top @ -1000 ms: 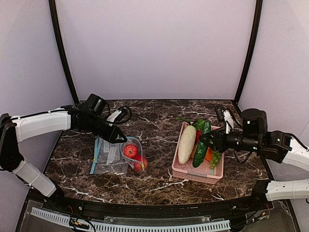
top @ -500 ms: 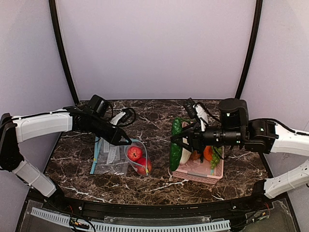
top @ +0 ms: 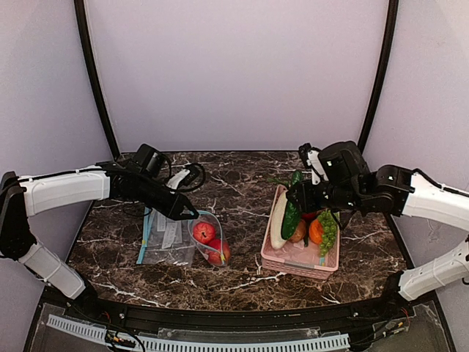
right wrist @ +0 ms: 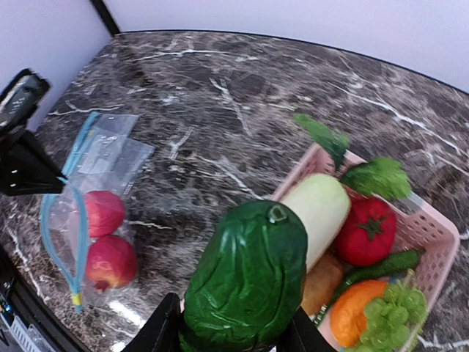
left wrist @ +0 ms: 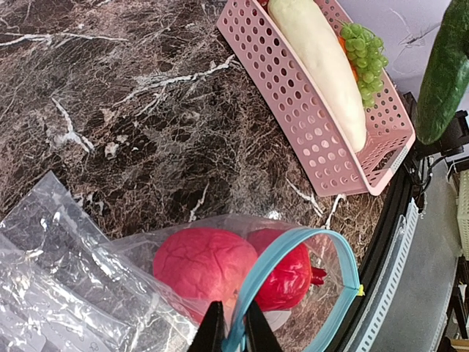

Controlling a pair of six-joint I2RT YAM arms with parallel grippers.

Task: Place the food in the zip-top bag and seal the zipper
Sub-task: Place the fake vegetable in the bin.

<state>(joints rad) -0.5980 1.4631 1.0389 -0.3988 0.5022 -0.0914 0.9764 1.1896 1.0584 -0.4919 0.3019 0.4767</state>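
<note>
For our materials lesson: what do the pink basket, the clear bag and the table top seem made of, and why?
Pink basket: likely moulded plastic, matt; regular rows of round holes.
Zip-top bag: thin clear plastic film, glossy; it crinkles and shows the fruits inside.
Table top: dark marble or marble-look laminate, smooth; white veins, cannot tell which.

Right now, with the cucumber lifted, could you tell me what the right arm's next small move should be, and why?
Probably lower the cucumber back into the basket. The right claw grips it above the basket, the left claw pinches the zipper so the bag's mouth stands open, and both red fruits already lie inside.
</note>
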